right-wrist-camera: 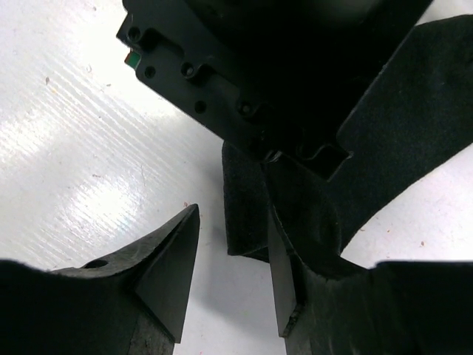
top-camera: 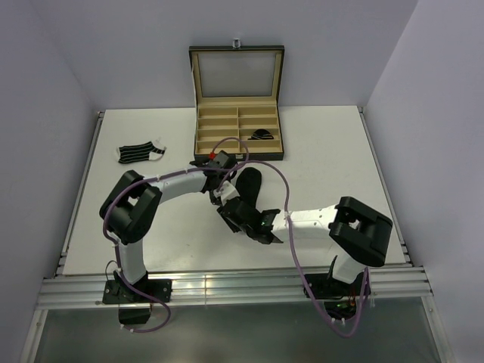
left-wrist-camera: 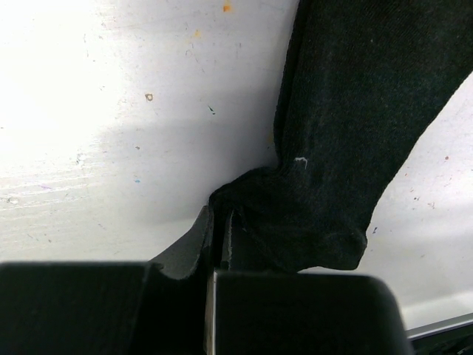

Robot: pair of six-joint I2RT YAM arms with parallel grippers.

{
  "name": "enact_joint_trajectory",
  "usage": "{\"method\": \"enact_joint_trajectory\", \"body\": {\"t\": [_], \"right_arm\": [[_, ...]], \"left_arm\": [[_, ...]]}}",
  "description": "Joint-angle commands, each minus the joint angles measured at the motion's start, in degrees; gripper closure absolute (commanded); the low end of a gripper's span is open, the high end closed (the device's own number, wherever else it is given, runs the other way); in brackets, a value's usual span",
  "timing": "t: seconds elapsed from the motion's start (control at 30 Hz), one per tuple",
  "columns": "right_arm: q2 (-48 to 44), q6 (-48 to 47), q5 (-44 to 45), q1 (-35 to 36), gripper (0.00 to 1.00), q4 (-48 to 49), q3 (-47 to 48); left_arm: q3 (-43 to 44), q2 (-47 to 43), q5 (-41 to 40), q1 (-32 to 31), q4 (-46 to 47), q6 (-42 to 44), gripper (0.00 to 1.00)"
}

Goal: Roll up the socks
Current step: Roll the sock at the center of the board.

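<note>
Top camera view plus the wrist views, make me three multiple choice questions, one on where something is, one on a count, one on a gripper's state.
1. Where does the striped sock lie relative to the box?
A) inside it
B) left of it, on the table
C) on its lid

2. How many compartments of the box hold a dark bundle?
A) one
B) three
C) none

3. The left gripper is:
A) open over the box
B) shut on nothing
C) shut on the black sock

Answers:
1 B, it lies flat on the table, left of the box.
2 A, only one right-hand compartment has a bundle in it.
3 C, the left wrist view shows its fingers pinching the sock's fabric.
</note>
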Motion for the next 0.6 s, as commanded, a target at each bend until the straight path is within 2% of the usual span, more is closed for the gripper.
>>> {"method": "enact_joint_trajectory", "body": {"t": [0.0,0.37,0.47,0.5,0.57], "right_arm": [[1.53,0.19,1.16,0.37,0.52,-0.09,2.40],[6.36,2.91,-0.16,0.37,0.58,-4.65,4.07],[7.42,3.61,0.11,0.37,0.67,-5.01,4.16],[7.42,3.79,0.28,0.28,0.77,-5.10,4.33],[7.77,3.97,0.11,0.11,0.87,-5.28,4.77]], "left_arm": [[-0.65,3.02,-1.55,-0.40,-3.37,1.74,1.00],[0.84,3.37,-2.96,-0.05,-4.25,1.66,1.00],[0.76,3.38,-2.96,0.39,-3.99,1.57,1.00],[0.84,3.37,-2.87,0.65,-3.90,1.57,1.00],[0.84,3.46,-2.52,1.26,-3.55,1.30,1.00]]}}
